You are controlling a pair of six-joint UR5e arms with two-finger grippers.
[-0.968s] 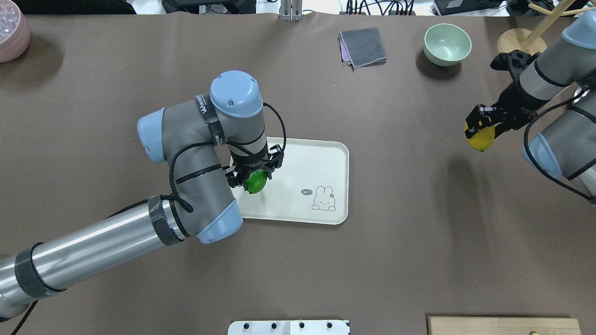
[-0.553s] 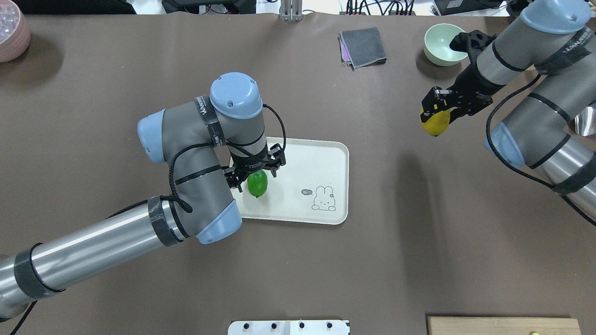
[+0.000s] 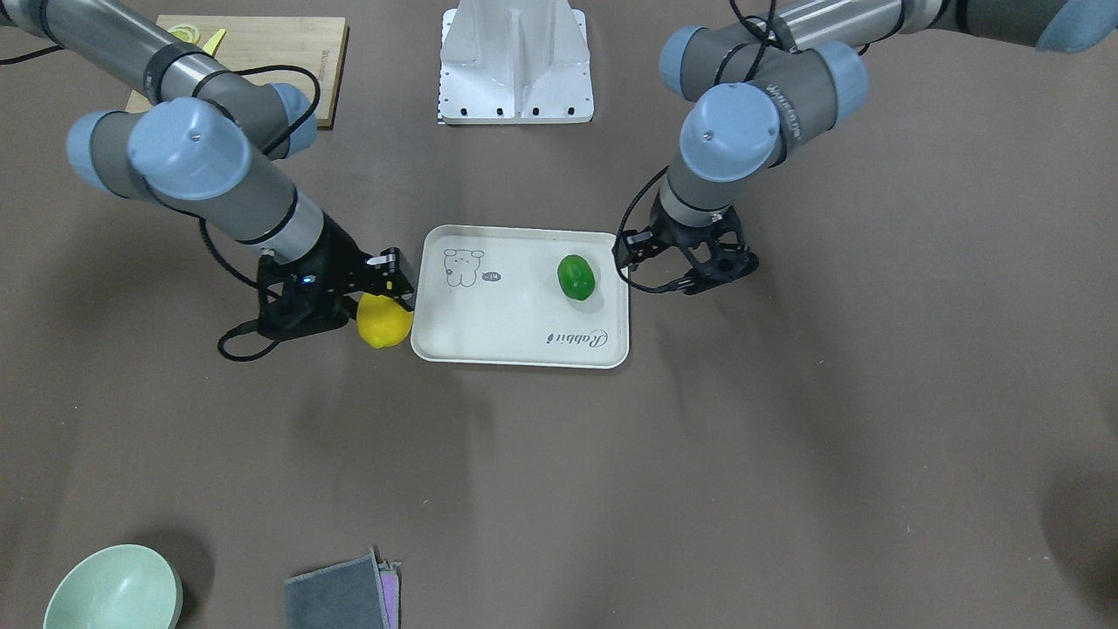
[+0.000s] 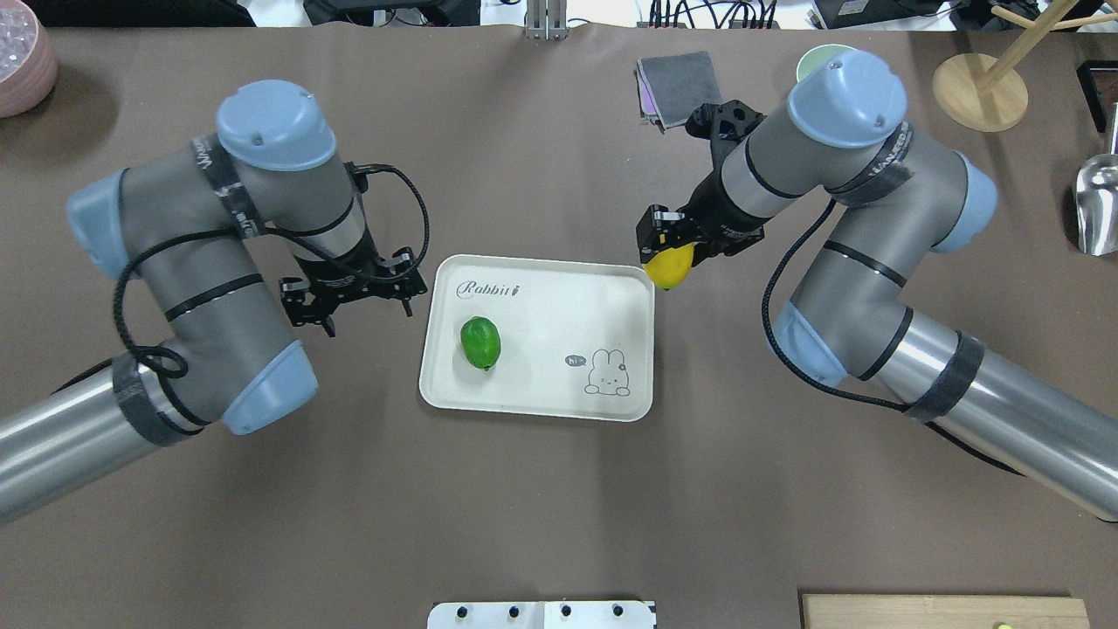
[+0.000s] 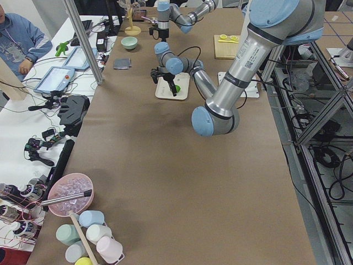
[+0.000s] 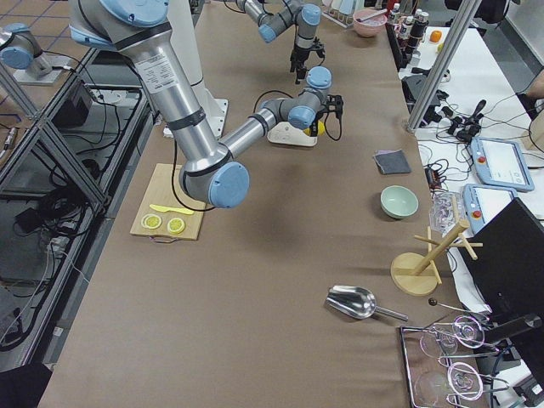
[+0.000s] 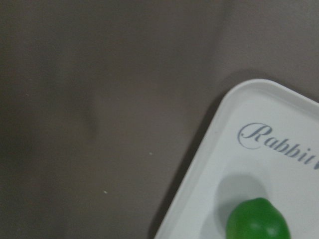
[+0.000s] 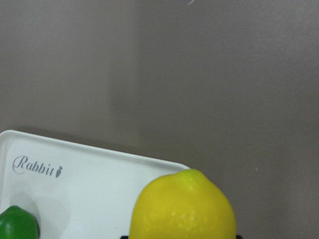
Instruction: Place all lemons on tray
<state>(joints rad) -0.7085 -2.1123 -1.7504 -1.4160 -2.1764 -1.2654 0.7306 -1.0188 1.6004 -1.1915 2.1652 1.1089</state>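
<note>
The cream-white tray [image 4: 541,389] lies mid-table, also in the front view [image 3: 515,336]. The green lemon [image 4: 480,342] rests on its left half, free of any gripper; it also shows in the front view [image 3: 576,277] and the left wrist view [image 7: 258,221]. My left gripper [image 4: 354,297] is open and empty, just left of the tray over bare table. My right gripper [image 4: 668,247] is shut on the yellow lemon [image 4: 670,266] and holds it at the tray's far right corner. The yellow lemon is at the bottom of the right wrist view [image 8: 183,206] and shows beside the tray's edge in the front view [image 3: 384,321].
A grey cloth [image 4: 677,87] and a pale green bowl [image 3: 113,590] lie at the far side. A wooden cutting board [image 3: 253,52] with lemon slices sits near the robot base. A pink bowl [image 4: 22,61], a wooden stand [image 4: 978,79] and a metal scoop [image 4: 1096,201] stand at the edges.
My left gripper has let go of the green lemon on the tray and drawn back left off it. My right arm has carried the yellow lemon left to the tray's corner.
</note>
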